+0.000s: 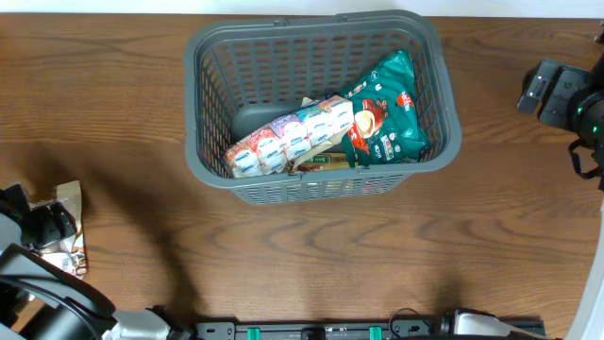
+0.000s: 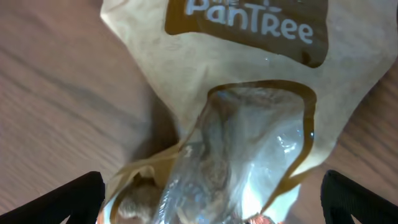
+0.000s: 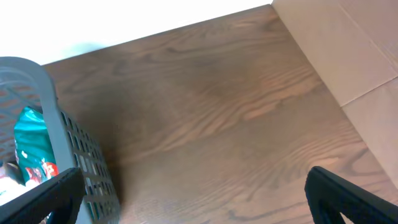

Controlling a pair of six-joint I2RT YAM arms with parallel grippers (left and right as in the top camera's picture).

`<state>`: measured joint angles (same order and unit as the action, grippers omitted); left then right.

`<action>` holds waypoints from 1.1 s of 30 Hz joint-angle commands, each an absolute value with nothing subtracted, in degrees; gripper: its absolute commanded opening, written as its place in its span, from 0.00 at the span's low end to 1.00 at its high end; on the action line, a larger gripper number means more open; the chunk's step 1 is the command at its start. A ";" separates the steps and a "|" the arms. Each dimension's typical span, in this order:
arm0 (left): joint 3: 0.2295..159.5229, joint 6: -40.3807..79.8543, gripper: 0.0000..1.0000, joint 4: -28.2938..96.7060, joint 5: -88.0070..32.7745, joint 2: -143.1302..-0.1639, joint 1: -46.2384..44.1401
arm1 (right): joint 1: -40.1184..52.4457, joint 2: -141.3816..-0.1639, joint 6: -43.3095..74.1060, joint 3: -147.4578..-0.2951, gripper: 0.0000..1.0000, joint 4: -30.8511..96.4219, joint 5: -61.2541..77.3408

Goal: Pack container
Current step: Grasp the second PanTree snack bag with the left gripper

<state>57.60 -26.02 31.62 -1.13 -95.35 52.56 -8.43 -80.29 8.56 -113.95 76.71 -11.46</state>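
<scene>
The dark grey lattice basket (image 1: 321, 179) stands at the table's top centre and holds a green snack bag (image 1: 392, 118), a long white multipack (image 1: 288, 137) and other packets. Its wall also shows at the left of the right wrist view (image 3: 74, 155). My left gripper (image 1: 52, 227) is at the left edge, low over a tan "PanTree" packet with a clear window (image 2: 249, 124), also visible from overhead (image 1: 71, 227). Its fingers are spread wide on either side of the packet (image 2: 211, 199). My right gripper (image 3: 193, 199) is open and empty over bare wood right of the basket.
A cardboard-coloured surface (image 3: 348, 50) borders the table on the right. The white wall runs along the far edge. Bare wood lies between the basket and both arms.
</scene>
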 commanded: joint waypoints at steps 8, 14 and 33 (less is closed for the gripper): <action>57.56 -35.18 1.00 26.65 -1.08 -103.68 52.69 | -8.75 -80.36 9.15 -114.63 0.99 76.77 -12.21; 57.56 -35.14 0.94 25.96 -6.52 -108.49 52.62 | -8.75 -80.36 9.15 -114.63 0.99 76.77 -12.21; 57.84 -22.85 0.06 25.34 -15.09 -110.08 52.53 | -8.75 -80.36 9.15 -114.63 0.99 76.77 -12.21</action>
<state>59.86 -29.30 24.69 -14.72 -106.10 52.77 -8.43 -80.29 8.56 -113.95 76.71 -11.46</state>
